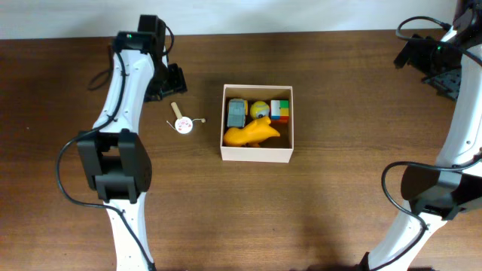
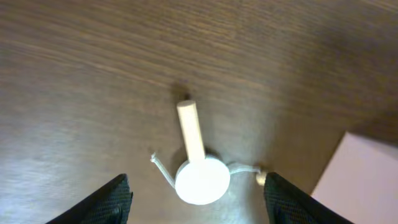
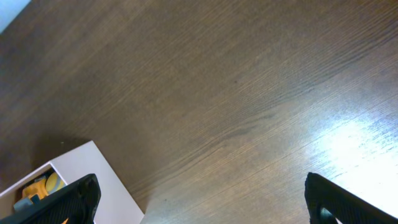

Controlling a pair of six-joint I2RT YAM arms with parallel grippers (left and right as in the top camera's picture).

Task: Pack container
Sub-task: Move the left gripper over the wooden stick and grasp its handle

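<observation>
The container (image 1: 257,154) sits mid-tabletop (image 1: 339,113), holding a grey toy (image 1: 236,113), a yellow ball (image 1: 259,109), a multicoloured block (image 1: 280,111) and a larger yellow toy (image 1: 252,134). I see my left pincer (image 2: 199,202) spread wide and empty over a small pellet drum (image 2: 200,180) lying near the container's left side. My right pincer (image 3: 202,202) is spread wide and empty too, off to the container's far right.

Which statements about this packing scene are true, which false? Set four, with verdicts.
1. The white square cardboard box holds four toys. True.
2. The small white drum toy with a stick handle lies inside it. False: it lies on the brown wooden table, outside.
3. The left tool hangs open above the drum toy. True.
4. The right tool grips the yellow ball. False: it is open and empty; the ball lies in the box.
</observation>
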